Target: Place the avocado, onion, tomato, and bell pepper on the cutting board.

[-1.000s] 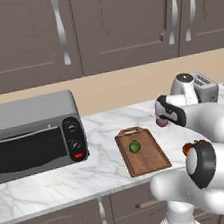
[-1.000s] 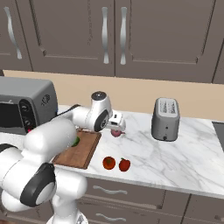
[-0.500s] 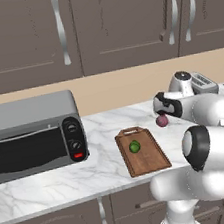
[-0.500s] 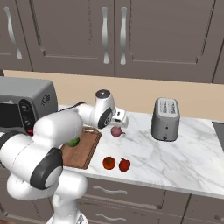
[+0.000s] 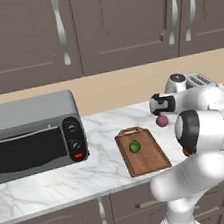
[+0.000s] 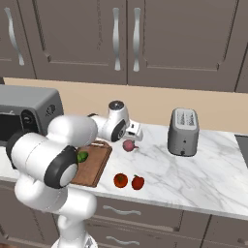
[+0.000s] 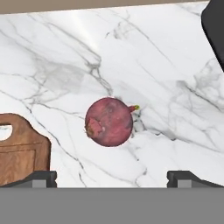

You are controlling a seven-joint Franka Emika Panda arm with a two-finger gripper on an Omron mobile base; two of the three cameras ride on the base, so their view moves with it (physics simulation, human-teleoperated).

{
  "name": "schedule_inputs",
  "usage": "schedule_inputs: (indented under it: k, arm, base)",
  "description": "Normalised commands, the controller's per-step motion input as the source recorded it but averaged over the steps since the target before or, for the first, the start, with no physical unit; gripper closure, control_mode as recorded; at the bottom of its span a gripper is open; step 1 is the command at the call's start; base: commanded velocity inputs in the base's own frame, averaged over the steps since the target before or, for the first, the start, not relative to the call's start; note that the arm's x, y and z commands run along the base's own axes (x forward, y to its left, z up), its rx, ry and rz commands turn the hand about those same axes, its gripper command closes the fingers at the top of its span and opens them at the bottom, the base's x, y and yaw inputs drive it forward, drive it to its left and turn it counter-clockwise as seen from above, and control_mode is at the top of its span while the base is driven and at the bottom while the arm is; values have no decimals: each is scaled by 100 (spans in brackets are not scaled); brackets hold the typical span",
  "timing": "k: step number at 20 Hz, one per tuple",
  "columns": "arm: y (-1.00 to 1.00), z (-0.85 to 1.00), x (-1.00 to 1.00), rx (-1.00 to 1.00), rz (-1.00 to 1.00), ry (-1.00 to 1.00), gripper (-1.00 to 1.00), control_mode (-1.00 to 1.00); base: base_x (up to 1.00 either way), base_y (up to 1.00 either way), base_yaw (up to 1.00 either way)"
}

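The cutting board (image 7: pixel 17 148) is seen to the left of the gripper (image 7: pixel 112 177) in the hand view, with the avocado (image 5: pixel 134 146) lying on it in the left base view. The gripper's jaws are spread wide and grasp nothing; the onion (image 7: pixel 109 121) is seen on the marble counter (image 7: pixel 175 87) directly ahead, centred between the two fingertips (image 7: pixel 41 178) and untouched by either. The tomato (image 6: pixel 120 180) and the bell pepper (image 6: pixel 138 182) are noted side by side on the counter, nearer the front edge than the gripper, off the board.
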Motion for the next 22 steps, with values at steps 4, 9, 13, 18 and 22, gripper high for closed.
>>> schedule_inputs:
  k: [4, 9, 13, 18, 22]
  arm:
    - [0, -27, 17, 0, 0, 0, -100, -100]
    - [0, -20, 17, 0, 0, 0, -100, -100]
    - [-4, -14, 8, 0, 0, -1, -100, -100]
    - [-5, -10, 3, 0, 0, -1, -100, -100]
    - [-1, -15, 3, 0, 0, 0, -100, -100]
  base:
    - [0, 0, 0]
    - [0, 0, 0]
    - [0, 0, 0]
    - [0, 0, 0]
    - [0, 0, 0]
